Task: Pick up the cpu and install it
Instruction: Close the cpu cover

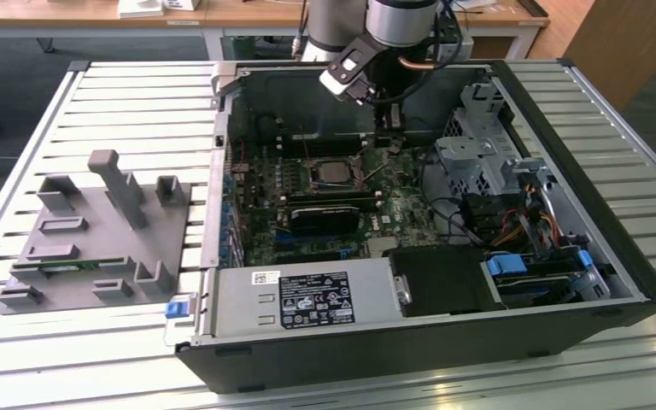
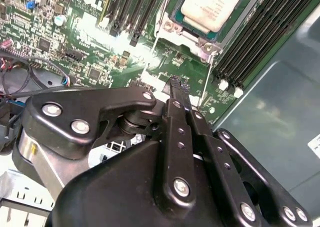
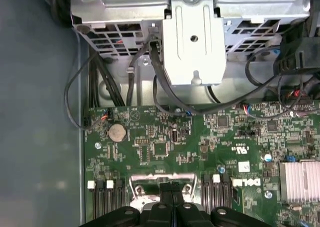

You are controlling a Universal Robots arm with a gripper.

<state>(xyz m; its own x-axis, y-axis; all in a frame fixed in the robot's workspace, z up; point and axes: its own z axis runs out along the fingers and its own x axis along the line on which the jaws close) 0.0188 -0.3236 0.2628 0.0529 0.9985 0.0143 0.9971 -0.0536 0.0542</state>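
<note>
The cpu (image 1: 330, 172) lies flat in the motherboard socket inside the open computer case, its silver top facing up. The second wrist view shows the cpu (image 2: 212, 6) seated within the metal socket frame (image 2: 172, 29). My gripper (image 1: 389, 141) hangs low over the board just beside the socket, toward the exterior view's right. Its black fingers (image 2: 179, 112) are pressed together with nothing between them. In the first wrist view the gripper (image 3: 172, 203) stands at the edge of the metal socket frame (image 3: 162, 182).
Memory slots (image 2: 250, 47) flank the socket. A black heatsink block (image 1: 325, 215) sits in front of it. Drive cages (image 1: 482, 145), loose cables (image 1: 465, 224) and the power supply (image 1: 305, 299) crowd the case. A grey fixture tray (image 1: 89, 248) holding a green memory stick (image 1: 66, 266) lies on the slatted table.
</note>
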